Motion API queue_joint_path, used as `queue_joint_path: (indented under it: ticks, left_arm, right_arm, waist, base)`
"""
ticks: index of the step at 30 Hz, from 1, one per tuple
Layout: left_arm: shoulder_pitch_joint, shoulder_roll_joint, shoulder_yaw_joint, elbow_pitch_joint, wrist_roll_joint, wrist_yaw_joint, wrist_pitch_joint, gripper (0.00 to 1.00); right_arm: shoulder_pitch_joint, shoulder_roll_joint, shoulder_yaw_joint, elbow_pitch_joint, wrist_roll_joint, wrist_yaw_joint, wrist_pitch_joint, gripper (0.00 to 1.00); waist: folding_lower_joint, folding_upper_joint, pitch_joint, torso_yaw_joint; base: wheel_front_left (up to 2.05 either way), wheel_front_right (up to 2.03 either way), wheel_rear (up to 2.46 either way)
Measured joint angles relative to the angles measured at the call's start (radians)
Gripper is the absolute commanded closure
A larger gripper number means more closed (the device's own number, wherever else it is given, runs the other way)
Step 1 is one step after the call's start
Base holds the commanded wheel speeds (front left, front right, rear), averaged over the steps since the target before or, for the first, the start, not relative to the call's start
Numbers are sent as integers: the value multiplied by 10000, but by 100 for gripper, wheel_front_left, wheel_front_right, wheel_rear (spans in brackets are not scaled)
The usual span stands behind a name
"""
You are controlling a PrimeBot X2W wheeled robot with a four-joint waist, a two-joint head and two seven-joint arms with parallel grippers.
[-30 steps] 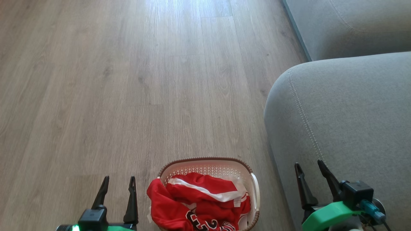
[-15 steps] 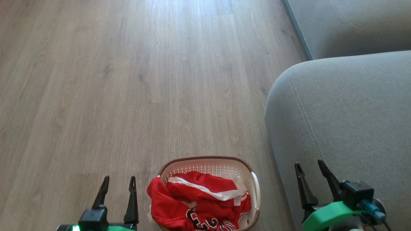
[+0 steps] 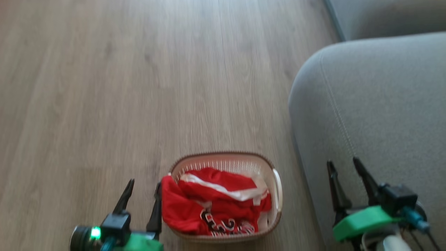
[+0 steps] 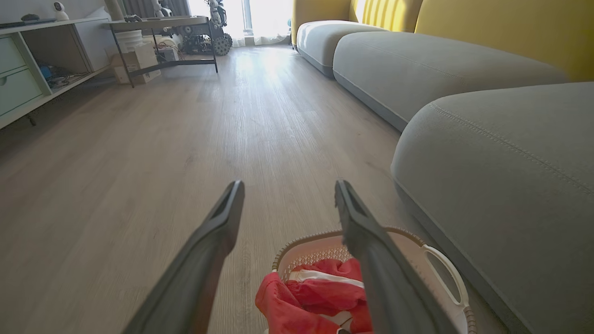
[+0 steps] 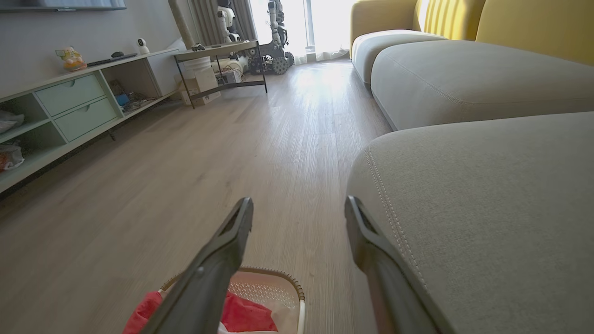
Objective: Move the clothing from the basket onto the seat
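Pale wood-plank floor (image 3: 139, 87) of a living room. Grey seat (image 3: 376, 104) along the right, its cushion edged by a double-stitched seam. White basket (image 3: 223, 154) with brown rim stands on the floor, just beside the seat. Red clothing (image 3: 216, 205) lies heaped inside the basket, one fold draped over the left rim. Left end effector (image 3: 145, 182) just left of the basket: fingers (image 4: 209, 241) wide apart, empty. Right end effector (image 3: 342, 160) against the seat cushion: fingers (image 5: 222, 250) wide apart, empty.

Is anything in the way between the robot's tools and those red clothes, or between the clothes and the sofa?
Nothing visible. The clothes lie uncovered in the basket, the open left tool just beside it. The sofa stands right next to the basket.
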Motion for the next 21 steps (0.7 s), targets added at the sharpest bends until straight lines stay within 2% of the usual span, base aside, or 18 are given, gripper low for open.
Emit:
queue_joint_path:
  ticks: [7,15,21]
  left_arm:
    - [-1833,27,-443,1043,497,-288,0,0]
    - [-4118,138,-1254,3133,1062,-993,105,0]
    - [-5424,301,-1672,4546,1636,-1051,280,0]
  right_arm:
    - [-1232,0,-205,-405,0,0,-2,0]
    - [-2454,0,-2,-825,2,0,-17,0]
    - [-3212,-2,184,-1181,67,0,-27,0]
  waist:
    - [0,0,1364,-151]
    - [0,0,3271,-560]
    - [0,0,4343,-1015]
  base:
    - [0,0,0]
    - [0,0,0]
    - [0,0,0]
